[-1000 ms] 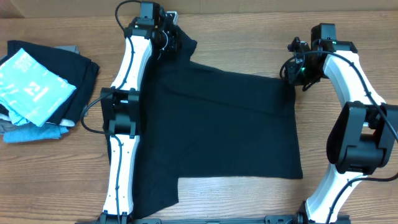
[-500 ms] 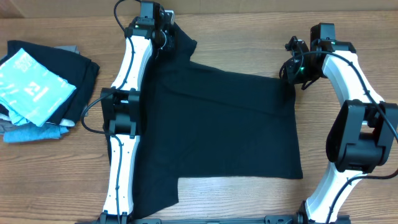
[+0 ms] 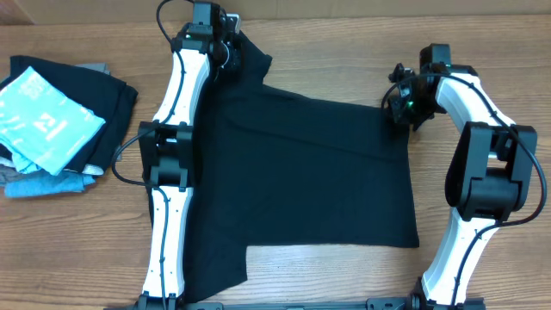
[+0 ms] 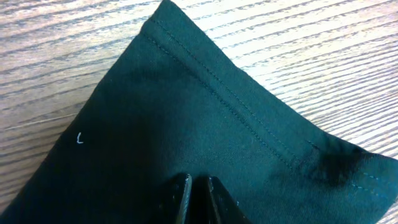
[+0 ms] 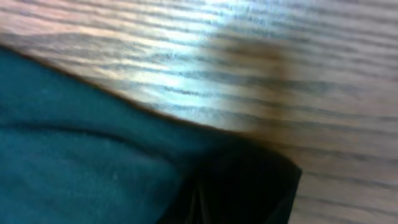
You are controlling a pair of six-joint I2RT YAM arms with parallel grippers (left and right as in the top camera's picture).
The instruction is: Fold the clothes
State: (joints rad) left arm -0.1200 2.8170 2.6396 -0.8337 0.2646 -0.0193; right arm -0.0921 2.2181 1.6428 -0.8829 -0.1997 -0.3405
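Our right gripper (image 3: 400, 107) just swung in and clamped shut on the black T-shirt (image 3: 310, 181) corner, left gripper (image 4: 193, 188) pinches the opposite far corner, so we're ready to fold.

Black T-shirt (image 3: 318, 172): soft, matt cloth, finely woven, without shine. Along its sleeve edge, a flat hem (image 4: 249, 93) with a row of fine stitching. Beneath the T-shirt, desk (image 3: 482, 52) of wood or wood-look board, straight grain, smooth with a mild sheen. On the T-shirt's sleeve, left pincer (image 4: 191, 183) in dark, matt, hard material. Either side of the T-shirt, left arm (image 3: 176, 86) and right arm (image 3: 472, 96) in glossy white plastic shells with matt black joints. Well left of the T-shirt, light-blue garment (image 3: 43, 120), matt cloth with white print.
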